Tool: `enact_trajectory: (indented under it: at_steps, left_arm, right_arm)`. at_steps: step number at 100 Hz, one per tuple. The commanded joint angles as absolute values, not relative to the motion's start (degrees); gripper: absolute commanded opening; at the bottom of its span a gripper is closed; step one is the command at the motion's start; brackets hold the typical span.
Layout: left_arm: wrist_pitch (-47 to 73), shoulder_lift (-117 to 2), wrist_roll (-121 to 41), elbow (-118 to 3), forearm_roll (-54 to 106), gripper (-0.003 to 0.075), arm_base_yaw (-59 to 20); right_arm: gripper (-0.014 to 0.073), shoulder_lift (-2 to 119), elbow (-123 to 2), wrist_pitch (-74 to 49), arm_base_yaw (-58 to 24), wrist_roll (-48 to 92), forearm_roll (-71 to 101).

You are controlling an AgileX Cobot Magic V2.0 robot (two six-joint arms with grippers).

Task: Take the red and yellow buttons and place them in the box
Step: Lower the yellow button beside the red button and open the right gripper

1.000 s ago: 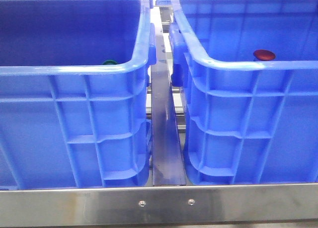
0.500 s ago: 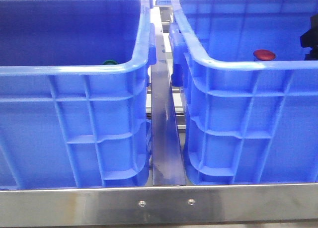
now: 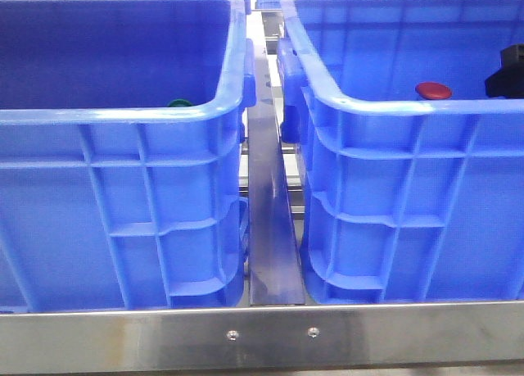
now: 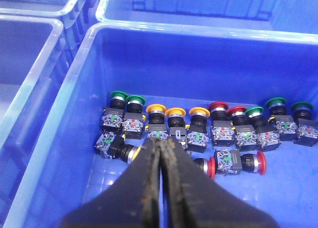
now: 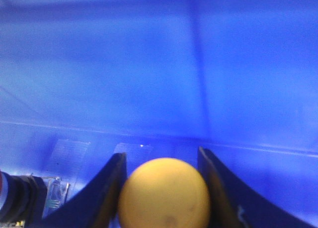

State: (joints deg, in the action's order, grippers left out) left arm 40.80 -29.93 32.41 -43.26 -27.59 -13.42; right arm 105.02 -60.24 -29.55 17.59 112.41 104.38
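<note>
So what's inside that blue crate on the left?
The left crate holds a cluster of push buttons: green-capped, yellow-capped and red-capped. The shut left gripper covers part of the floor. From the front, only one green cap peeks over the rim.

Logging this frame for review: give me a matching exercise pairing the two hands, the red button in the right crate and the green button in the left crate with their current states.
1. left hand
2. right hand
3. red button
4. green button

A. peeks over left crate's near rim
B. shut, holding nothing
C. lies inside right crate
D. grips yellow button

Pairs: 1-B, 2-D, 3-C, 4-A
</note>
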Motion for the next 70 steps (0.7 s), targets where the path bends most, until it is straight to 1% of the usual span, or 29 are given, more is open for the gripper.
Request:
enact_trajectory:
  at_steps: [1,5,9,14,26,31,36,40,51,70]
  left_arm:
    - [36.49,-30.12,32.91,-44.58,-28.32,-0.002,-13.25]
    - [36.49,-30.12,32.91,-44.58,-28.32,-0.002,-13.25]
    - [36.49,-30.12,32.91,-44.58,-28.22,-0.002,-13.25]
    - [36.49,-30.12,32.91,-44.58,-28.12,-0.002,-13.25]
    - [36.49,-30.12,32.91,-44.58,-27.88,-0.002,-13.25]
    - [36.49,-30.12,32.91,-44.58,-27.88,-0.002,-13.25]
    - [36.49,-30.12,32.91,-44.58,-27.88,-0.002,-13.25]
    - [36.49,-30.12,32.91,-44.58,-27.88,-0.002,-13.25]
    - [36.49,-30.12,32.91,-44.58,-27.64,-0.002,-13.25]
    - [36.49,-30.12,32.91,-44.58,-27.51,-0.002,-13.25]
  right_arm:
    - [0.0209,103.26,-60.58,-30.99,17.94,112.92,108.78]
    - [0.0218,103.26,-60.43,-30.99,17.94,112.88,108.78]
    - [0.0249,103.26,-60.39,-30.99,17.94,112.65,108.73]
    - [0.0309,103.17,-60.39,-31.07,17.94,112.32,108.73]
    - [0.0503,102.01,-60.39,-31.27,17.94,112.21,108.73]
    - [0.0559,101.17,-60.39,-31.27,17.94,112.16,108.73]
    - [0.0594,100.08,-60.39,-31.15,17.94,112.16,108.73]
    - [0.0605,99.06,-60.39,-31.1,17.94,112.0,108.73]
    - [0.0603,95.86,-59.8,-29.5,17.94,110.3,108.73]
    - [0.0603,87.07,-56.05,-25.22,17.94,109.82,108.73]
